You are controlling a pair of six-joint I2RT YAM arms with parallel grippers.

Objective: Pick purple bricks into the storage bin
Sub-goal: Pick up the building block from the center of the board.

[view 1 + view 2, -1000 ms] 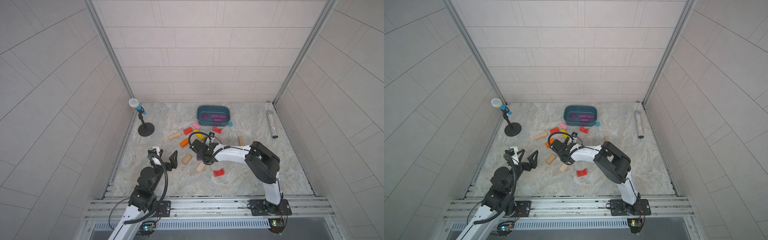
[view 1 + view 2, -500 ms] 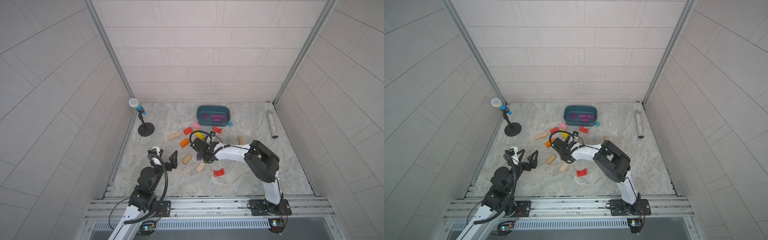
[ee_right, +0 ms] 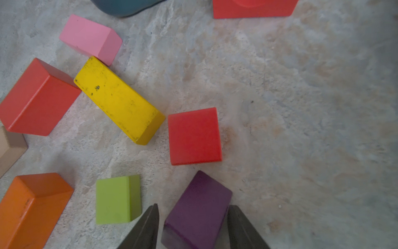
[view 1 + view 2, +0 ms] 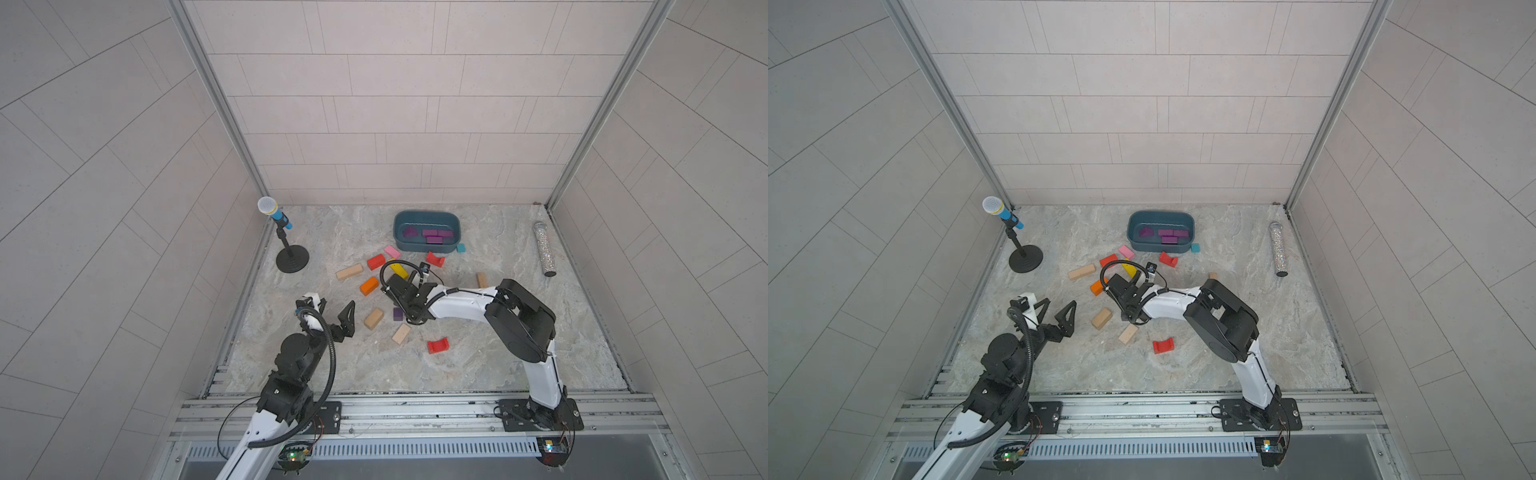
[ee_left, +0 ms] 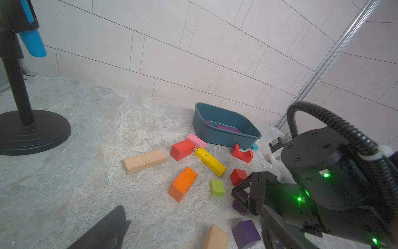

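A dark purple brick lies on the stone floor between the fingers of my right gripper. The jaws stand close on both its sides, with a thin gap still showing on one side. The left wrist view shows this brick partly behind the gripper. A second purple brick, cube-like, sits just beside the right gripper. The teal storage bin stands at the back with several purple bricks inside. My left gripper hovers open and empty, to the left of the bricks.
Red, yellow, green, orange and pink blocks crowd round the right gripper. Plain wooden blocks and a red arch lie nearer the front. A microphone stand is at left, a glitter tube at right.
The right gripper's jaws have narrowed around the purple brick on the floor. The left arm has not moved.
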